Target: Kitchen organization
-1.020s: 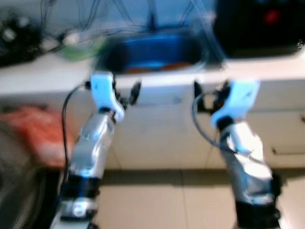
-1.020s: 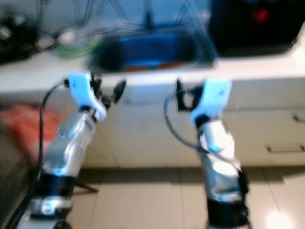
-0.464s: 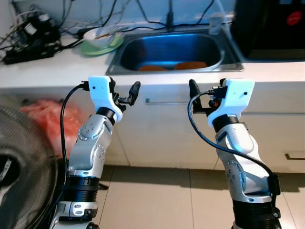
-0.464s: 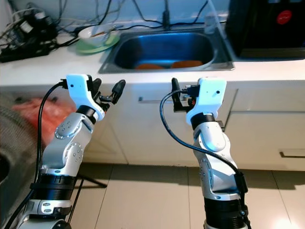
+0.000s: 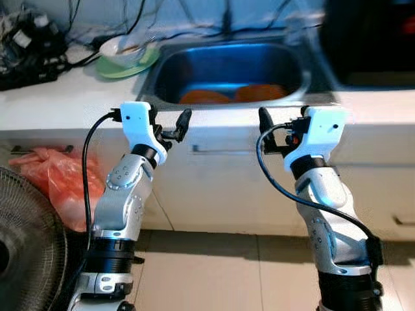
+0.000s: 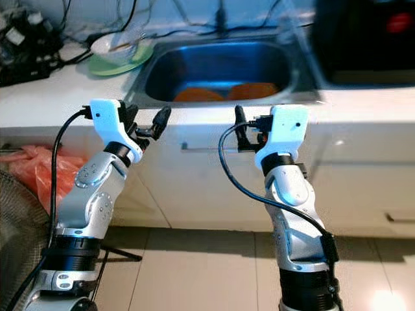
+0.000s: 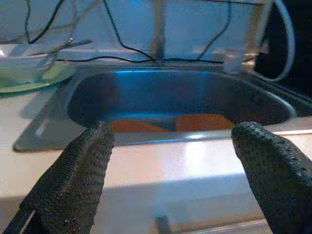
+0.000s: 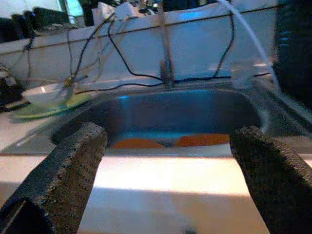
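- Fan (image 5: 26,233): floor level, far left, beside an orange plastic bag (image 5: 58,181).
- Green plate (image 5: 126,61) with white bowl (image 5: 123,46): on the tabletop (image 5: 58,97), left of the sink (image 5: 233,65).
- Left gripper (image 5: 170,126): raised before the tabletop edge, fingers (image 7: 73,180) spread wide, empty.
- Two orange items (image 5: 233,95): on the sink floor.
- Right gripper (image 5: 275,133): raised likewise, fingers wide, empty.

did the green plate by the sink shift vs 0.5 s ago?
No. The green plate sits in the same spot against the sink rim's left corner and the cables behind it; the whole view slid down, so the camera moved.
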You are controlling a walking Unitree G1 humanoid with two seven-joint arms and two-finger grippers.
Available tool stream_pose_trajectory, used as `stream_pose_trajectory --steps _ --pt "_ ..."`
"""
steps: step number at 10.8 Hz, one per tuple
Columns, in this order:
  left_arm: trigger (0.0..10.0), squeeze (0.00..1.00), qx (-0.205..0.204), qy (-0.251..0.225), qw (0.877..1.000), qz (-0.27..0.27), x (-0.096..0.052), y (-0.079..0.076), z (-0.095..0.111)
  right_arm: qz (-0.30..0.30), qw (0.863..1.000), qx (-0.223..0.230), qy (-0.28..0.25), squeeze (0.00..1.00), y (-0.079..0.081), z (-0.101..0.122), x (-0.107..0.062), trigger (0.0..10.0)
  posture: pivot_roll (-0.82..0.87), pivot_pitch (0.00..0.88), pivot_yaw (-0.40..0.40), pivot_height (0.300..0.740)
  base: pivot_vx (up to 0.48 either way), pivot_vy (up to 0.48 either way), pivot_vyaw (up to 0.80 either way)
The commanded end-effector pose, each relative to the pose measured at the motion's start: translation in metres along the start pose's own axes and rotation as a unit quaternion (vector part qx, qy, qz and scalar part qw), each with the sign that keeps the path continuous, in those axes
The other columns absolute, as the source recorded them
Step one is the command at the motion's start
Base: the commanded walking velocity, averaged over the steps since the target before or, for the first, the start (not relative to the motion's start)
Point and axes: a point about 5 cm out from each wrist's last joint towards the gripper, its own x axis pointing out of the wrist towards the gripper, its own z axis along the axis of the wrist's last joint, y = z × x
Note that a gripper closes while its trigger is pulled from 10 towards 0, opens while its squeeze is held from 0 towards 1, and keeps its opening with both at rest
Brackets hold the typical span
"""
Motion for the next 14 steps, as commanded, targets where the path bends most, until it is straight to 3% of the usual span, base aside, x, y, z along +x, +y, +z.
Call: stream_pose_trajectory --steps 1,4,8,14 --pt "10.0 0.0 0.0 -0.011 1.0 -0.004 0.0014 -0.003 0.0053 0.004 1.0 0.0 -0.001 0.0 0.0008 0.0019 -0.0003 10.0 -0.05 0.0 0.118 0.74 0.439 0.0 0.0" --pt "10.0 0.0 0.0 -0.012 1.0 -0.002 0.0021 -0.0032 0.0051 0.006 1.0 0.0 0.0 0.0 0.0007 0.0013 -0.0003 10.0 -0.05 0.0 0.117 0.74 0.434 0.0 0.0" --pt "10.0 0.0 0.0 -0.007 1.0 0.013 0.0019 -0.0002 0.0034 0.013 1.0 -0.001 0.002 0.0 0.0032 0.0005 -0.0003 10.0 -0.05 0.0 0.117 0.74 0.323 0.338 0.0" --pt "10.0 0.0 -0.002 -0.003 1.0 0.013 0.0031 -0.0007 0.0027 0.013 1.0 0.001 0.003 0.0 0.0047 -0.0007 -0.0009 10.0 -0.05 0.0 0.123 0.74 0.0 0.151 0.0"
